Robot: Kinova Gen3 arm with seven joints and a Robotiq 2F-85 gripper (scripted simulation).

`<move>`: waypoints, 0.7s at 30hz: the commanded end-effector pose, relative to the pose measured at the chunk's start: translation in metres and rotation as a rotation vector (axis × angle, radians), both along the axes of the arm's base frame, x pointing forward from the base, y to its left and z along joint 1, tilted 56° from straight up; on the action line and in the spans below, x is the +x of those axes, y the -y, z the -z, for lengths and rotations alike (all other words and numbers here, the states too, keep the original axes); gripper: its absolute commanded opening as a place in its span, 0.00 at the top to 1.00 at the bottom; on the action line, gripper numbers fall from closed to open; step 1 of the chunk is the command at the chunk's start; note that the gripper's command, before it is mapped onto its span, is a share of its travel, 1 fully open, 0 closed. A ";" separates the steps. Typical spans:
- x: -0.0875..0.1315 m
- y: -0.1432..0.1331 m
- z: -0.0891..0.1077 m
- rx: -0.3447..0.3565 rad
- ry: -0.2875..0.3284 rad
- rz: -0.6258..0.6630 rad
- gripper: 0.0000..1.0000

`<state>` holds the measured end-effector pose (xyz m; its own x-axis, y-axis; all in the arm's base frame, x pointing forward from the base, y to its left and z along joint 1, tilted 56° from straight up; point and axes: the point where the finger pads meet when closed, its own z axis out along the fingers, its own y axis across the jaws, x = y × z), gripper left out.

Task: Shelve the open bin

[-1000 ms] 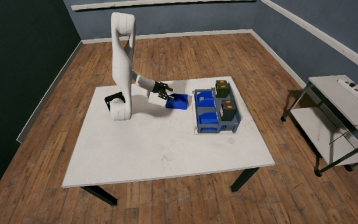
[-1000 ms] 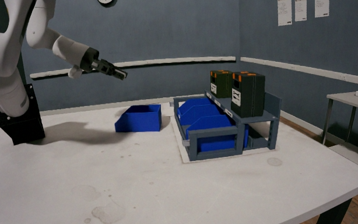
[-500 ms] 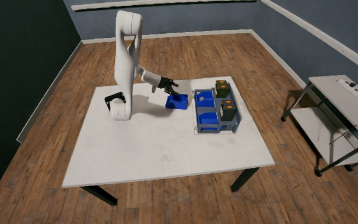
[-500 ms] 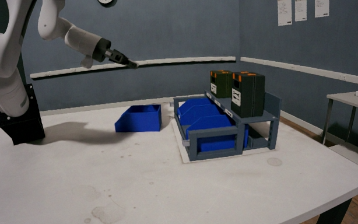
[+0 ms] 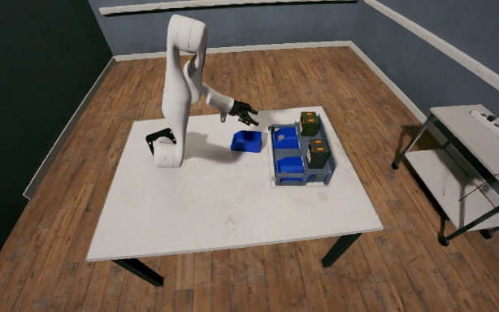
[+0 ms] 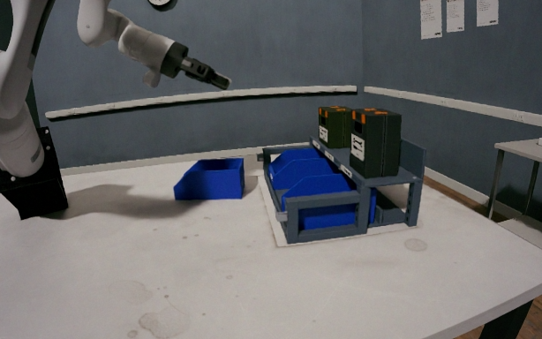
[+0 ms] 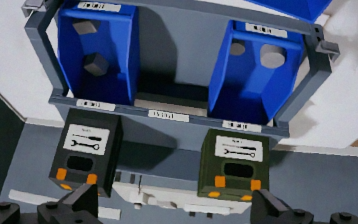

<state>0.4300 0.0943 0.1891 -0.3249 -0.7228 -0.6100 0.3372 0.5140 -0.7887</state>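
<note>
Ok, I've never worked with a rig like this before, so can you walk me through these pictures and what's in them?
The machine is a single white jointed arm ending in a black two-finger gripper. The fingers are spread open and hold nothing.

The top picture looks down on the table from above. The exterior one looks across it from the side. The wrist one looks out past the fingers, which show along its lower edge.

A loose blue open bin sits on the table, beside a grey-blue shelf. The wrist picture shows two blue bins in the shelf's lower row, each with small grey parts inside, and a gap between them. On the board above stand two dark cases with orange latches.

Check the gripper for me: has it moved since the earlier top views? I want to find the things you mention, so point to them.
Yes. The gripper (image 5: 257, 118) (image 6: 225, 83) (image 7: 174, 205) has moved toward the shelf (image 5: 321, 177) (image 6: 363, 212) (image 7: 41, 45); its fingertips overlapped the loose blue bin (image 5: 249, 146) (image 6: 212, 185) (image 7: 300, 6) in the top view and now show beyond its back edge.
</note>
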 end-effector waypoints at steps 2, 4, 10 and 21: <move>0.000 0.000 -0.001 0.006 0.001 0.001 0.00; 0.000 0.000 -0.001 0.006 0.001 0.001 0.00; 0.012 -0.009 -0.008 0.006 0.001 0.001 0.00; 0.012 -0.009 -0.008 0.006 0.001 0.001 0.00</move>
